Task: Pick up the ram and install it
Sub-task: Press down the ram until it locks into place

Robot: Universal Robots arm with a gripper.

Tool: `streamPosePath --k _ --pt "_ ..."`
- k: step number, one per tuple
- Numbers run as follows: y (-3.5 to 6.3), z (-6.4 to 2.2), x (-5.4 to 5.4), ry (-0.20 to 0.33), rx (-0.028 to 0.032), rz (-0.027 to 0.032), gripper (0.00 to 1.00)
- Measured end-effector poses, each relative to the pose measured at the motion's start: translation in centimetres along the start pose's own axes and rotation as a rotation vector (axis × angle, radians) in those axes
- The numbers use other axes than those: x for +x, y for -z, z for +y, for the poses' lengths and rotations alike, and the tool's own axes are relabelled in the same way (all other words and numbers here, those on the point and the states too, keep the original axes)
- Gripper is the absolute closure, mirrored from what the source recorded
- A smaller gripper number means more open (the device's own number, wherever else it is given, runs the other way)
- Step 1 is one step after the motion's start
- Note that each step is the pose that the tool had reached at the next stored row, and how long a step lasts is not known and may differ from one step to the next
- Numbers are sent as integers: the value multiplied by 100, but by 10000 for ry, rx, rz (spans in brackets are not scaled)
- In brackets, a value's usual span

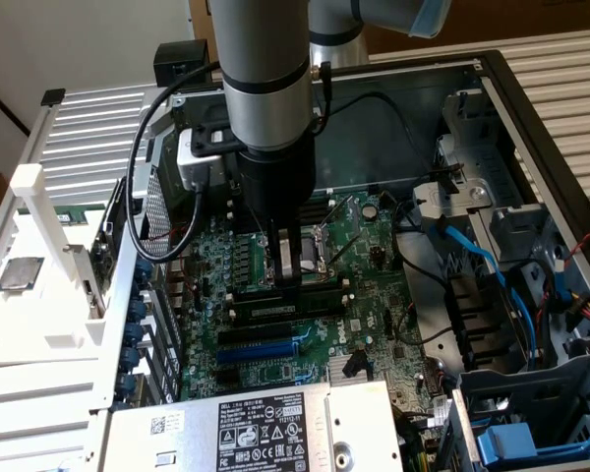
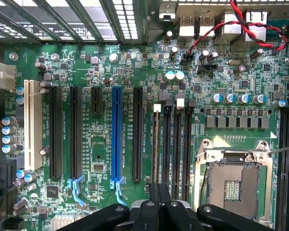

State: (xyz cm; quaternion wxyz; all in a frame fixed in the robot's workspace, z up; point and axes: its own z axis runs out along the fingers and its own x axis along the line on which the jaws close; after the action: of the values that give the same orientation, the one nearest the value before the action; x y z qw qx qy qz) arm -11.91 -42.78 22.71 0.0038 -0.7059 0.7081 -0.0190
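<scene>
- motherboard [image 2: 106, 159], green, inside the open computer case [image 1: 531, 108];
- blue expansion slot [image 2: 116, 134] on the motherboard;
- empty processor socket [image 2: 233, 185] beside the black memory slots [image 2: 176, 144];
- labelled silver box [image 1: 256, 428] at the motherboard's near edge

My arm [image 1: 266, 88] hangs straight down from above, wrist vertical, a black cable looping off its side. My gripper [image 1: 289, 258] points downward with its jaws closed together, the fingers [image 1: 288, 251] pressed side by side. From the wrist the fingers [image 2: 159, 202] sit shut between the black knuckles
</scene>
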Motion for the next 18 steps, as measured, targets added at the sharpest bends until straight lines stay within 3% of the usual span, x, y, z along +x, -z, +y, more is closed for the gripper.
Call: streamPosePath --k 3,9,18 --pt "34 0 -1 -2 7 -17 90" --pt "229 -7 5 0 -5 -1 90" --pt "240 -7 5 0 -6 -1 90"
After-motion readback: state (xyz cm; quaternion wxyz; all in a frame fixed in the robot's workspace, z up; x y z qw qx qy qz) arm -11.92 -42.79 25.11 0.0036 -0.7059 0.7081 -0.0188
